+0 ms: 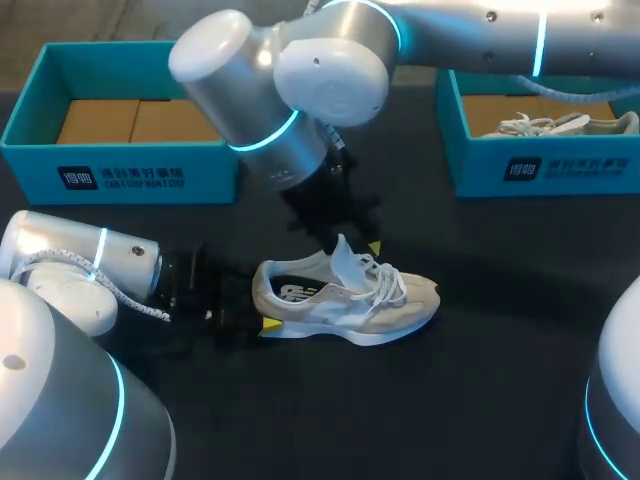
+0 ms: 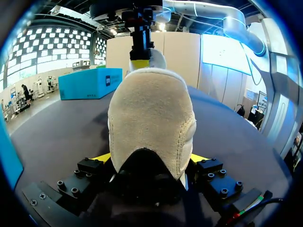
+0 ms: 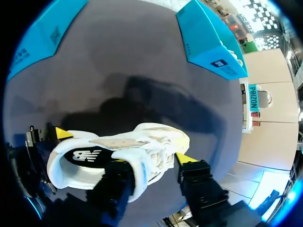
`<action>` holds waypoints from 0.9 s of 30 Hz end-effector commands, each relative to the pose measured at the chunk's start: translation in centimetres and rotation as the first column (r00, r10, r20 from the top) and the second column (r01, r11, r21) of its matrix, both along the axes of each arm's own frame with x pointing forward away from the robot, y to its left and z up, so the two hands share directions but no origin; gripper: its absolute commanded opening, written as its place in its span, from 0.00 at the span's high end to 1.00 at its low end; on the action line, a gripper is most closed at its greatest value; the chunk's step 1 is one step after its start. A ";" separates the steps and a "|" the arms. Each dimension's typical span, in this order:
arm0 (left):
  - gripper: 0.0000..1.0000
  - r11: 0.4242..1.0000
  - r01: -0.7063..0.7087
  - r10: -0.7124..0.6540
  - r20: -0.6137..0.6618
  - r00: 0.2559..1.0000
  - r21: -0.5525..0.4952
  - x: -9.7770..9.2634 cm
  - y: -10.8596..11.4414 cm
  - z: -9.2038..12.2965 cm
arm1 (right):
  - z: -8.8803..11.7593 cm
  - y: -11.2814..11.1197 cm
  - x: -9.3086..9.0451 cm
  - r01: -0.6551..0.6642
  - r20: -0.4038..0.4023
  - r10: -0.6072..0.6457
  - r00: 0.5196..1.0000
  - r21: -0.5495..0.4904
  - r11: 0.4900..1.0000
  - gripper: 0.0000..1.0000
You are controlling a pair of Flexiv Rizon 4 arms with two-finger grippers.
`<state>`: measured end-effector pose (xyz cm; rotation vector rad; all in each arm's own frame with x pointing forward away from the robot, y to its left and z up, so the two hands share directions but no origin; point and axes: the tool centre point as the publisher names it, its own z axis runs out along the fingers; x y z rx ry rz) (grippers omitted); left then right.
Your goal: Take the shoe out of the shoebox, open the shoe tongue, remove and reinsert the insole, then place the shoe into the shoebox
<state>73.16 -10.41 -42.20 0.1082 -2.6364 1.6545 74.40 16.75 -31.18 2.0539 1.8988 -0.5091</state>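
A beige and white sneaker point(image 1: 345, 300) lies on its sole on the black table, toe to the right. My left gripper point(image 1: 252, 318) comes in low from the left and is shut on the heel point(image 2: 151, 118), a yellow tip pressed to each side. My right arm reaches over from the upper right. Its gripper point(image 1: 350, 240) hangs over the shoe's mouth, open, with the raised tongue point(image 3: 142, 165) between its fingers and lying against one of them. The insole point(image 3: 87, 155) shows dark inside the shoe.
A blue shoebox point(image 1: 120, 150) with brown cardboard inside stands at the back left. A second blue box point(image 1: 540, 165) at the back right holds another pale shoe point(image 1: 560, 125). My right arm's big elbow point(image 1: 290, 90) hangs over the table's middle back.
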 end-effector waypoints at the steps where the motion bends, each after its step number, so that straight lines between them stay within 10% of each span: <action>1: 1.00 1.000 0.001 -0.001 -0.001 1.000 0.003 0.1 0.0 -0.3 | 0.0 -0.7 -0.2 0.006 0.004 -0.006 1.000 0.018 1.000 0.76; 3: 1.00 1.000 0.001 -0.001 -0.001 1.000 0.003 0.1 0.0 -0.3 | 0.1 -1.1 -0.3 0.021 0.004 -0.021 1.000 0.031 0.999 1.00; 27: 1.00 1.000 0.001 -0.001 -0.001 1.000 0.003 0.1 0.0 -0.3 | -0.5 -6.7 -0.6 0.150 0.002 -0.150 0.989 0.073 0.986 1.00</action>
